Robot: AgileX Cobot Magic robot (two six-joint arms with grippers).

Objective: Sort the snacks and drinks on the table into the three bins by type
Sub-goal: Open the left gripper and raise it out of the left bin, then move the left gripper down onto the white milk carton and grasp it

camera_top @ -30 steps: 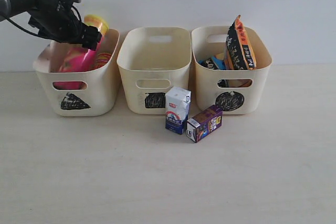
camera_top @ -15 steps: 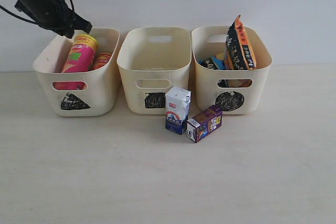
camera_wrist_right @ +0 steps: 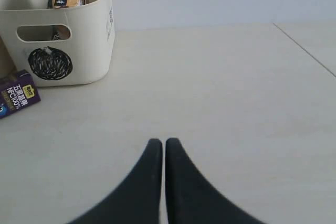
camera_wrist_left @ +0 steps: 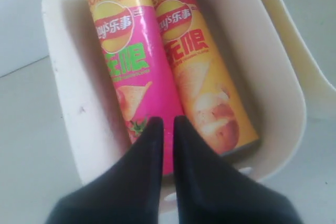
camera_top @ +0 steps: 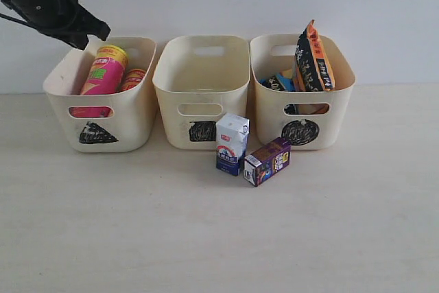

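Left hand (camera_wrist_left: 168,124) hangs above the cream plastic bin marked with a black triangle (camera_top: 130,121), fingers pointing down, clenched, empty. Right hand (camera_wrist_right: 164,142) is low over the pale beige tabletop (camera_top: 206,238), clenched, empty.

- Bins: three in a row; the square-marked cream bin (camera_top: 226,101) sits in the middle, the circle-marked cream bin (camera_top: 336,111) on the right.
- Tubes: two, the pink chip tube (camera_wrist_left: 131,77) and the yellow chip tube (camera_wrist_left: 202,77), side by side in the triangle bin.
- Bags: two, the orange-brown crinkly bag (camera_top: 314,56) and the shiny blue-black bag (camera_top: 278,84), in the circle bin.
- Cartons: two on the tabletop before the square bin, the white carton with blue print (camera_top: 232,143) upright and the dark purple carton (camera_top: 267,161) just beside it.
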